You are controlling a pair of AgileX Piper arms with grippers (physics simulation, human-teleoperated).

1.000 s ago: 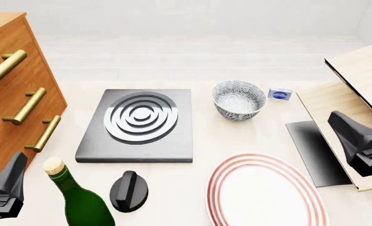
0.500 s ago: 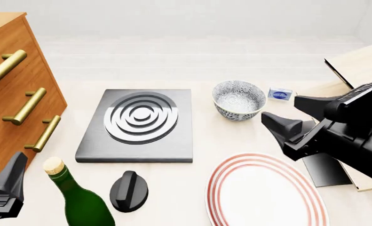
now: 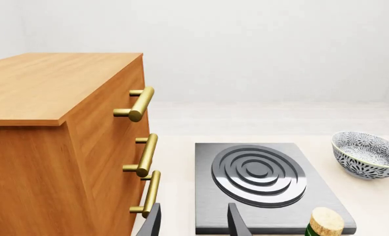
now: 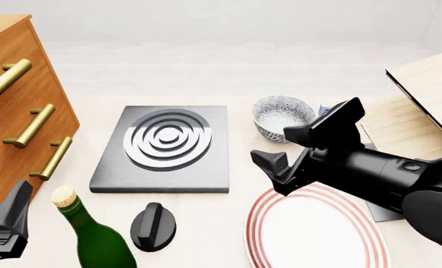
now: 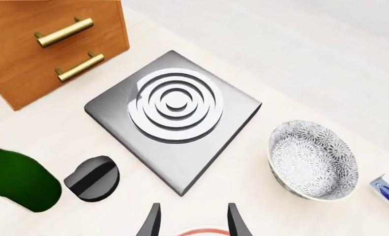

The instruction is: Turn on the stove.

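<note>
The stove (image 4: 167, 146) is a dark-grey slab with a silver ring burner, left of centre on the table. It also shows in the left wrist view (image 3: 260, 177) and the right wrist view (image 5: 174, 118). Its round black knob (image 4: 153, 226) lies separately in front of the slab, beside the bottle, and shows in the right wrist view (image 5: 92, 178). My right gripper (image 4: 276, 146) is open and empty, hovering above the plate's far edge, right of the slab and well right of the knob; its fingers (image 5: 235, 221) frame the table. My left gripper (image 4: 4, 229) is open and empty at the front left (image 3: 193, 223).
A green corked bottle (image 4: 94, 237) stands just left of the knob. A red-rimmed white plate (image 4: 265, 215) lies front right. A patterned bowl (image 4: 276, 114) sits right of the stove. A wooden drawer cabinet (image 4: 19, 111) stands left. A wooden box (image 4: 429, 89) and a dark mat (image 4: 377, 211) are at the right.
My right arm has swung left from the table's right edge, over the plate, towards the stove and bowl. The left arm and all objects have stayed still.
</note>
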